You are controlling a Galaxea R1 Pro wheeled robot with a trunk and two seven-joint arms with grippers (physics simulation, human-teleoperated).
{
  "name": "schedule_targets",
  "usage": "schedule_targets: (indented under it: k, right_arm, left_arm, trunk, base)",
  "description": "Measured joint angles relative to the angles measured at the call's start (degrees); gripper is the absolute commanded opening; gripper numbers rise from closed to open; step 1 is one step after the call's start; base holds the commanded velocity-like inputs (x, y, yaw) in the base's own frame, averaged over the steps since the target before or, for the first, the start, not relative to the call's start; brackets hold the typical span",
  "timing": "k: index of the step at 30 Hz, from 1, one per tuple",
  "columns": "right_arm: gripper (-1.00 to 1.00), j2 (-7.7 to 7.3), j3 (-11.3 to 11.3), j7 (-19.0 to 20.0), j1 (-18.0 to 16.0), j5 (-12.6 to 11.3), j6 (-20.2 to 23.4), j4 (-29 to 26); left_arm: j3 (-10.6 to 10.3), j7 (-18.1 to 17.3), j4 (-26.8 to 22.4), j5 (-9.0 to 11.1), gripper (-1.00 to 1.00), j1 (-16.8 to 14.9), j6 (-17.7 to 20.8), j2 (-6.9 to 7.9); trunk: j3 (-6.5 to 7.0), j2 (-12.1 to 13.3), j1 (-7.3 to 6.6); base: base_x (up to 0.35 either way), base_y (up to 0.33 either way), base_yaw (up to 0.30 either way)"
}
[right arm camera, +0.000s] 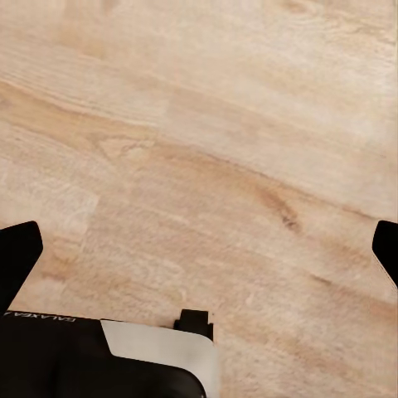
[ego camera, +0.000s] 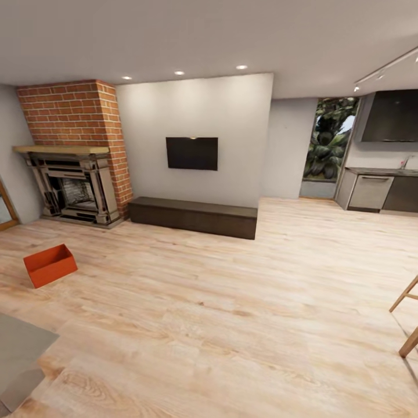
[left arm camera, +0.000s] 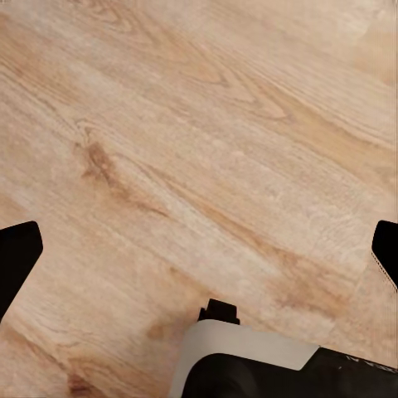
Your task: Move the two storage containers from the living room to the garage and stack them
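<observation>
While the robot stands back in the living room, one storage container (ego camera: 50, 265) sits on the wood-plank floor (ego camera: 232, 313) in front of the brick fireplace (ego camera: 75, 151), well apart from both arms. The left gripper (left arm camera: 199, 249) and right gripper (right arm camera: 199, 249) are spread wide and empty over bare planks, likely ready for a pickup.

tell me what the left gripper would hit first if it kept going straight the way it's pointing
Most likely the light wood-plank floor: the left gripper, fingers spread wide, points at bare planks with nothing between. How far off the floor is can't be judged.
</observation>
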Motion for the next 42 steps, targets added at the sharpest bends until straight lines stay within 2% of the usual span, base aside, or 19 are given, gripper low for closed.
schedule_targets:
  k: [42]
  right_arm:
    - [1.00,0.00,0.00,0.00,0.00,-0.12,-0.01,0.00]
  left_arm:
    - [-0.03,0.00,0.01,0.08,1.00,0.00,0.00,0.07]
  trunk:
    - [0.00,0.00,0.00]
  base:
    - [0.323,0.000,0.000]
